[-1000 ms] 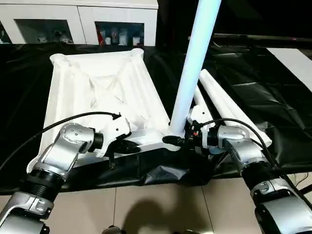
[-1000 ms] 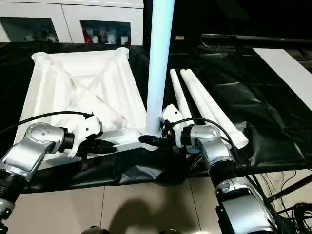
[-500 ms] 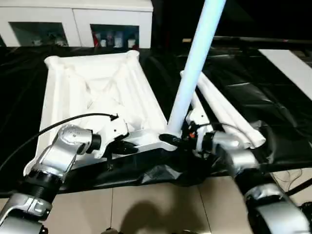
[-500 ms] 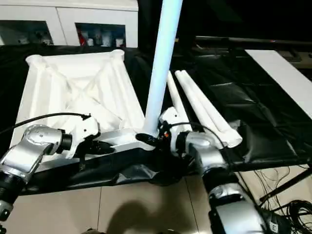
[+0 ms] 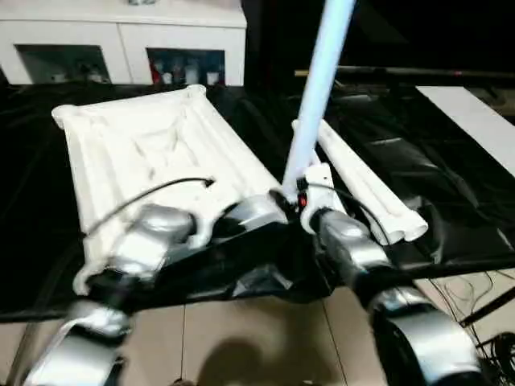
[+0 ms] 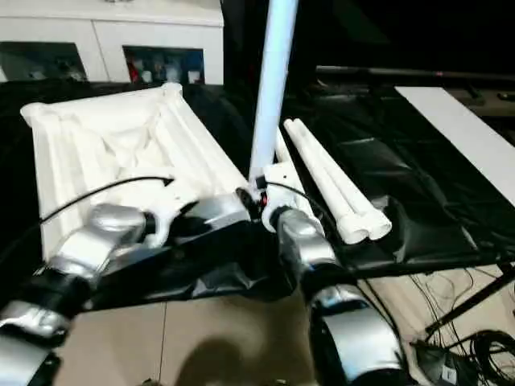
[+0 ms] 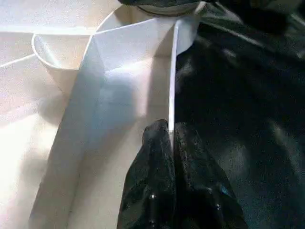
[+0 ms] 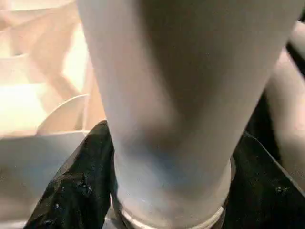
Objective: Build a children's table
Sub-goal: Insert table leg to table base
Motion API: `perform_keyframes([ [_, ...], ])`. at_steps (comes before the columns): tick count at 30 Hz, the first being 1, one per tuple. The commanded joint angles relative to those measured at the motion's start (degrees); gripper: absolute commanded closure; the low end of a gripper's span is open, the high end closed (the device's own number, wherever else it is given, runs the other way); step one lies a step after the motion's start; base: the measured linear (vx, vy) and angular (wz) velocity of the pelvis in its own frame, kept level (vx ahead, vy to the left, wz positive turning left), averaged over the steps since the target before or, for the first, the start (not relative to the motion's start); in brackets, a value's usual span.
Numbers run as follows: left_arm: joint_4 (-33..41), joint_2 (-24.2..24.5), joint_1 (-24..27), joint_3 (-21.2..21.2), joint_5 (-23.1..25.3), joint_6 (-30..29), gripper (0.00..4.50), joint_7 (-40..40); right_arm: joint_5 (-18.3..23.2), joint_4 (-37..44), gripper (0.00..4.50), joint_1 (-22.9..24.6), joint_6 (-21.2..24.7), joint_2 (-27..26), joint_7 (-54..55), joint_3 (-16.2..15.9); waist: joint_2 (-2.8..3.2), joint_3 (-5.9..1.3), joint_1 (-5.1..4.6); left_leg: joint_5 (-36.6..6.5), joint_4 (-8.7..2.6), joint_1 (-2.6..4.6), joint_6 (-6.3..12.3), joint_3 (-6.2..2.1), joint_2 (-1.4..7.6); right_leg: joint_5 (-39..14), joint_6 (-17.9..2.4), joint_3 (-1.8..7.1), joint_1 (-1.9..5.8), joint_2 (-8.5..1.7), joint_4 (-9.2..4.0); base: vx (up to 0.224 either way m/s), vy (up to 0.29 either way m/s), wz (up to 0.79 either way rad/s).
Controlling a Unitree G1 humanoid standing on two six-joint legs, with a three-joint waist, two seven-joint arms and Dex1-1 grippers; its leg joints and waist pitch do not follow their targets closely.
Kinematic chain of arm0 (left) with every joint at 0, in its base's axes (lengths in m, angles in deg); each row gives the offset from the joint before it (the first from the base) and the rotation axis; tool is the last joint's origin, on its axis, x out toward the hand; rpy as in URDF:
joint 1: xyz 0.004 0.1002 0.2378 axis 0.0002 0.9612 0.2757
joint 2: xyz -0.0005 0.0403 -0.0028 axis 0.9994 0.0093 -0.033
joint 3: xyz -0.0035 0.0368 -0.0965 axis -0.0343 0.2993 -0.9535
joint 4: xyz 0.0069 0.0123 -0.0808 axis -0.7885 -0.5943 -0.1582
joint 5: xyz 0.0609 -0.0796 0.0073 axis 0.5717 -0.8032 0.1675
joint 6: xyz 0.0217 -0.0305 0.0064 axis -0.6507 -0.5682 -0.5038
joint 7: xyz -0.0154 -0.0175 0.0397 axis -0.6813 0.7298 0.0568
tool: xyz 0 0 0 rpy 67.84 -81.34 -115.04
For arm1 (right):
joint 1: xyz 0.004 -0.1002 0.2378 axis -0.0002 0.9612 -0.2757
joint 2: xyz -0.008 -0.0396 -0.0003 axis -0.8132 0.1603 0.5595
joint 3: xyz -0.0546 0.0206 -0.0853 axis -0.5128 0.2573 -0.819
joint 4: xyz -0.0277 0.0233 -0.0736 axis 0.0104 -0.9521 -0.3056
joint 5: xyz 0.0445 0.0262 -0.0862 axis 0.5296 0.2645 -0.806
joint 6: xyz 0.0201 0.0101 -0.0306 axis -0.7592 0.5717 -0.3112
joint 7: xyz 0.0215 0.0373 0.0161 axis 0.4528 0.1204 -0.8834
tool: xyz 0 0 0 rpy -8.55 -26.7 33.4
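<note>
Table top (image 5: 153,149): white plastic, ribbed underside up, lying on a counter (image 5: 451,161) draped in black sheeting; round sockets at its corners.

Upright leg (image 5: 318,96): white tapered tube, standing in the near right corner socket (image 8: 167,217), leaning slightly.

Right gripper (image 8: 167,157): black fingers (image 8: 76,186) clamped either side of the upright leg just above the socket.

Left gripper (image 7: 170,136): fingers together, pinching the thin near edge wall of the table top beside that corner.

Spare legs (image 6: 334,181): white tubes lying side by side, just right of the table top, open ends toward the counter's near edge.

Flat white board (image 6: 463,133): far right on the counter, well apart.

White cabinet (image 5: 121,36): behind the counter.

Cables (image 6: 475,342): on the tiled floor, lower right.
</note>
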Motion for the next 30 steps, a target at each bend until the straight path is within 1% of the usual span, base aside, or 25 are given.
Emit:
perform_keyframes([
  [1,-0.5,-1.5,-1.7,-0.1,1.3,-1.9,4.5,5.5,1.0,-4.2,1.78,1.3,3.6,-1.9,1.3,0.3,0.6,-2.78,-0.49,-26.6,-4.47,1.99,-2.86,-1.77,1.5,-33.5,-4.7,1.96,0.24,-3.76,-6.56,0.0,0.0,0.0],
  [2,-0.4,-1.6,-1.7,0.0,1.3,-2.0,4.5,5.6,1.1,-4.4,1.78,1.1,3.7,-2.1,1.2,0.5,0.63,-2.83,-0.47,-26.8,-4.56,1.88,-2.79,-1.86,1.51,-33.1,-4.5,1.87,0.33,-3.75,-6.56,0.0,0.0,0.0],
  [3,-0.3,-1.9,-1.8,0.2,1.4,-2.2,4.5,5.8,1.2,-5.3,1.78,0.4,3.6,-2.8,1.0,1.0,0.06,-2.88,-0.54,-26.7,-4.57,1.76,-2.63,-1.8,1.53,-33.0,-4.5,1.87,0.35,-3.77,-6.6,0.0,0.0,0.0],
  [4,-0.3,-2.0,-1.9,0.3,1.4,-2.2,4.5,5.8,1.1,-5.7,1.78,0.0,3.5,-3.0,1.0,1.2,0.28,-2.99,-0.41,-25.9,-4.63,1.57,-2.51,-1.88,1.52,-32.2,-4.8,1.98,0.53,-3.97,-6.38,0.0,0.0,0.0],
  [5,-0.1,-1.9,-1.8,0.4,1.4,-2.4,4.5,5.8,0.7,-6.3,1.78,-0.4,3.3,-3.2,0.9,1.3,0.28,-2.99,-0.5,-25.5,-4.76,1.33,-2.47,-1.89,1.57,-31.4,-4.9,2.01,0.61,-3.93,-6.26,0.0,0.0,0.0],
  [8,0.7,-0.9,-1.1,0.4,1.3,-2.3,4.5,5.0,-0.1,-6.7,1.78,-0.7,2.9,-3.0,0.6,0.7,0.36,-3.0,-0.51,-25.9,-4.89,1.39,-2.69,-1.88,1.64,-30.0,-5.4,2.01,0.51,-3.86,-6.18,0.0,0.0,0.0],
  [9,0.9,-0.5,-0.8,0.4,1.4,-2.3,4.5,4.8,-0.6,-6.8,1.78,-0.9,2.2,-3.0,0.2,0.6,0.48,-3.02,-0.56,-26.3,-4.97,1.36,-2.81,-1.91,1.68,-29.4,-5.7,2.04,0.54,-3.88,-6.09,0.0,0.0,0.0],
  [10,0.9,-0.5,-0.7,0.4,1.5,-2.3,4.5,4.8,-0.7,-6.8,1.78,-1.0,2.1,-3.0,0.2,0.7,0.42,-3.01,-0.62,-26.3,-4.99,1.29,-2.81,-1.88,1.65,-29.3,-5.7,2.03,0.57,-3.85,-6.13,0.0,0.0,0.0],
  [13,1.1,-0.2,-0.5,0.2,1.6,-2.5,4.5,4.4,1.4,-6.5,1.78,-1.4,1.8,-3.3,-2.5,2.8,0.4,-3.0,-0.58,-26.9,-4.91,1.53,-2.66,-1.8,1.63,-29.7,-5.8,2.08,0.44,-3.92,-6.29,0.0,0.0,0.0],
  [14,1.2,-0.1,-0.5,0.3,1.6,-2.5,4.5,4.2,1.8,-6.2,1.78,-1.5,1.6,-3.3,-3.4,3.0,0.57,-3.01,-0.59,-26.7,-4.96,1.42,-2.61,-1.85,1.68,-29.4,-5.8,2.11,0.53,-3.94,-6.24,0.0,0.0,0.0],
  [15,1.2,-0.1,-0.5,0.3,1.6,-2.5,4.5,4.1,2.0,-6.1,1.22,-1.6,1.4,-3.3,-4.1,3.2,0.51,-3.03,-0.62,-26.5,-5.0,1.36,-2.6,-1.84,1.69,-29.2,-5.8,2.1,0.56,-3.93,-6.25,0.0,0.0,0.0],
  [16,1.3,0.0,-0.4,0.4,1.6,-2.4,4.5,3.8,2.1,-5.8,1.22,-1.7,0.9,-3.3,-5.4,3.3,0.47,-3.08,-0.62,-26.2,-5.03,1.28,-2.49,-1.81,1.69,-28.5,-6.1,2.12,0.63,-3.89,-6.16,0.0,0.0,0.0],
  [17,1.3,0.2,-0.4,0.5,1.7,-2.0,4.5,3.4,2.5,-5.3,1.02,-2.0,0.5,-3.3,-7.0,3.5,0.7,-3.1,-0.63,-26.2,-5.05,1.29,-2.39,-1.79,1.69,-27.8,-6.3,2.16,0.63,-3.85,-6.1,0.0,0.0,0.0],
  [18,1.3,0.2,-0.4,0.5,1.7,-2.0,4.5,3.4,2.5,-5.3,1.02,-2.0,0.5,-3.3,-7.0,3.5,0.63,-3.07,-0.7,-26.3,-5.06,1.23,-2.32,-1.78,1.71,-27.6,-6.4,2.17,0.64,-3.84,-6.12,0.0,0.0,0.0],
  [19,1.6,0.6,-0.3,0.8,1.6,-1.5,4.5,2.7,2.7,-4.9,0.89,-2.5,0.0,-3.0,-8.3,3.7,0.59,-3.06,-0.75,-26.0,-5.16,1.07,-2.25,-1.83,1.71,-27.3,-6.7,2.15,0.78,-3.83,-6.03,0.0,0.0,0.0],
  [20,1.8,1.0,-0.2,1.0,1.5,-1.0,4.5,2.0,2.7,-4.6,0.73,-2.9,-0.2,-2.7,-9.1,3.8,0.53,-3.15,-0.88,-25.2,-5.26,0.72,-2.27,-1.92,1.74,-26.5,-7.0,2.15,1.13,-3.9,-5.81,0.0,0.0,0.0],
  [21,2.0,1.3,-0.1,1.1,1.2,-0.6,4.5,1.2,2.6,-4.4,0.65,-3.2,-0.3,-2.4,-9.9,3.8,0.58,-3.15,-0.9,-25.0,-5.25,0.77,-2.27,-1.88,1.76,-26.3,-7.2,2.17,1.07,-3.89,-5.84,0.0,0.0,0.0],
  [22,2.1,1.9,0.1,1.3,1.1,-0.1,4.5,0.4,2.5,-3.8,0.61,-3.4,-0.4,-2.0,-11.0,3.6,0.55,-3.17,-1.01,-24.7,-5.21,0.82,-2.14,-1.82,1.76,-25.6,-7.6,2.23,1.0,-3.9,-5.78,0.0,0.0,0.0],
  [23,2.1,2.4,0.2,1.3,1.1,0.1,4.5,0.0,2.3,-3.2,0.54,-3.4,-0.6,-1.6,-12.1,3.3,0.7,-3.18,-1.11,-24.7,-5.14,0.92,-2.02,-1.73,1.75,-25.1,-8.2,2.29,0.93,-3.87,-5.8,0.0,0.0,0.0],
  [24,2.1,3.0,0.3,1.4,1.2,0.4,4.5,-0.3,2.1,-2.4,0.42,-3.3,-0.8,-1.0,-13.6,2.8,0.62,-3.21,-1.2,-24.4,-5.1,0.87,-1.89,-1.66,1.73,-24.7,-8.4,2.33,0.98,-3.86,-5.77,0.0,0.0,0.0],
  [26,2.4,4.7,0.9,1.4,0.6,2.5,4.5,-2.7,2.8,0.5,0.42,-2.7,0.0,0.4,-19.0,2.6,0.63,-3.27,-1.24,-23.3,-5.06,0.77,-1.36,-1.56,1.76,-23.4,-9.1,2.4,1.15,-3.87,-5.64,0.0,0.0,0.0],
  [27,2.6,5.2,1.1,1.4,0.4,3.1,4.5,-3.5,3.1,1.3,0.42,-2.4,0.5,0.7,-20.5,2.7,0.6,-3.44,-1.3,-21.5,-5.07,0.44,-0.91,-1.53,1.81,-21.4,-9.6,2.5,1.53,-3.89,-5.32,0.0,0.0,0.0],
  [28,2.6,5.2,1.1,1.4,0.4,3.1,4.5,-3.5,3.1,1.3,0.42,-2.4,0.5,0.7,-20.5,2.7,0.62,-3.58,-1.25,-19.5,-5.04,0.32,-0.45,-1.4,1.89,-19.1,-10.2,2.55,1.65,-3.86,-5.05,0.0,0.0,0.0],
  [29,3.3,7.5,1.9,1.9,0.2,6.5,4.5,-6.4,3.3,5.3,0.42,-0.6,1.8,2.7,-25.8,1.1,0.73,-3.55,-1.05,-18.2,-5.01,0.47,-0.09,-1.33,1.9,-17.6,-10.8,2.49,1.72,-3.66,-5.01,0.0,0.0,0.0],
  [30,3.8,8.9,2.7,2.0,-0.7,9.3,4.5,-9.4,3.5,8.0,0.42,0.7,2.8,3.9,-28.5,0.1,0.77,-3.57,-1.08,-17.8,-4.94,0.39,0.23,-1.14,1.9,-16.5,-11.0,2.56,1.65,-3.62,-4.86,0.0,0.0,0.0],
])
